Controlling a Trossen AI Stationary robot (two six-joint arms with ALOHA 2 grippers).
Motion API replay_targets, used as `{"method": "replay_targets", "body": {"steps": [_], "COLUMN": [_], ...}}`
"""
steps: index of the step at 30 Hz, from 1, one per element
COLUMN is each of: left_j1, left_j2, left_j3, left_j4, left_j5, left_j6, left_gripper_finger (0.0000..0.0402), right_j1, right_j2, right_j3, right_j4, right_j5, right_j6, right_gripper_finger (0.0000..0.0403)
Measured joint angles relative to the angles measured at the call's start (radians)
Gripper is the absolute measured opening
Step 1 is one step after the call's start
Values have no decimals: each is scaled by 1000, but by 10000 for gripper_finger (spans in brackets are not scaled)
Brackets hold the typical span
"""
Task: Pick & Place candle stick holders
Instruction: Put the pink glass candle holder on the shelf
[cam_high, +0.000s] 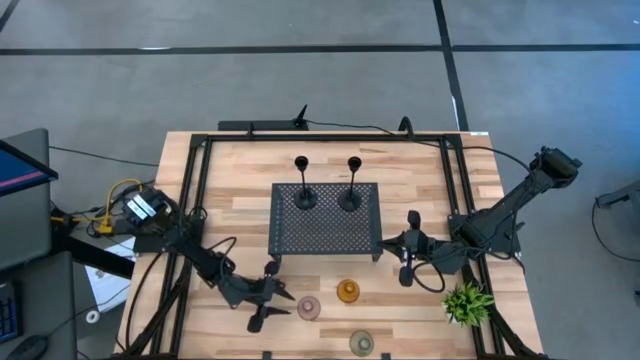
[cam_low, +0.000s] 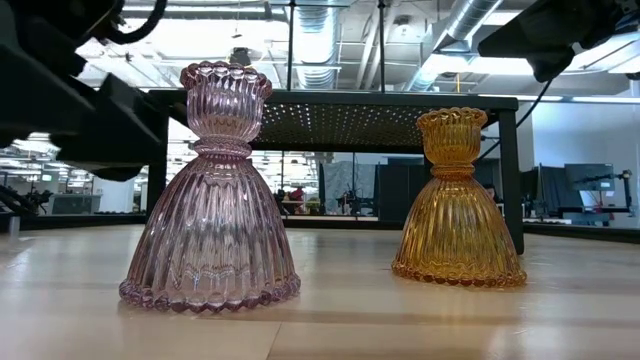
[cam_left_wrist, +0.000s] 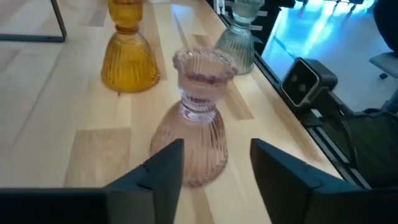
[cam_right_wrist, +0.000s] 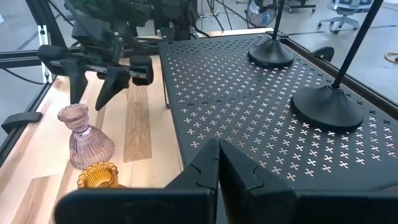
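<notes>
High view: black tray (cam_high: 326, 243) at centre frame, two black holders (cam_high: 304, 190) (cam_high: 351, 188) standing on its upper edge. Below the tray on bare wood, pink holder (cam_high: 309, 308) lower centre-left, amber holder (cam_high: 347, 291) just right of it, green holder (cam_high: 361, 343) at the bottom edge. Left gripper (cam_high: 274, 303) lower left, just beside the pink one, fingers spread. Right gripper (cam_high: 408, 258) right of centre beside the tray, waiting; plant (cam_high: 467, 301) lower right.

Low view: pink holder (cam_low: 211, 200) left, amber holder (cam_low: 458, 206) right, both upright on the wood, tray (cam_low: 340, 103) behind and above. Ribbed glass, flared skirt, narrow waist, scalloped cup.

Left wrist view: fingers (cam_left_wrist: 160, 171) parted, just short of the pink holder (cam_left_wrist: 194, 118) without touching it — released, grasping nothing. Amber holder (cam_left_wrist: 129, 53) upper left, green holder (cam_left_wrist: 237, 38) upper centre, well apart from the pink.

Right wrist view: right gripper (cam_right_wrist: 219, 157) clenched on nothing, low centre, over the tray (cam_right_wrist: 249, 106). Left gripper (cam_right_wrist: 94, 87) upper left above the pink holder (cam_right_wrist: 85, 138).

Handling, judged: glass rigid, smooth, likely slippery and breakable, fairly weighty for its bulk; best pinched at the waist under the cup, gently, kept upright. Black stems likely metal, top-light; grasp mid-stem.

No readable writing, brand or label anywhere.
</notes>
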Motion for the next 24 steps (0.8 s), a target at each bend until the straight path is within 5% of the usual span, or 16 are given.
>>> {"method": "replay_targets", "body": {"steps": [9,20,24], "left_j1": [10,41,81], "left_j2": [0,1,48], "left_j3": [72,72,84], "left_j4": [2,1,-1], "left_j5": [0,-45,15], "left_j6": [114,103,58], "left_gripper_finger": [231,248,264], "right_j1": [0,0,0], "right_j2": [0,0,0], "right_j3": [0,0,0], "right_j4": [0,0,2], "right_j5": [0,0,0], "right_j6": [0,-1,-1], "right_gripper_finger": [0,0,0]}}
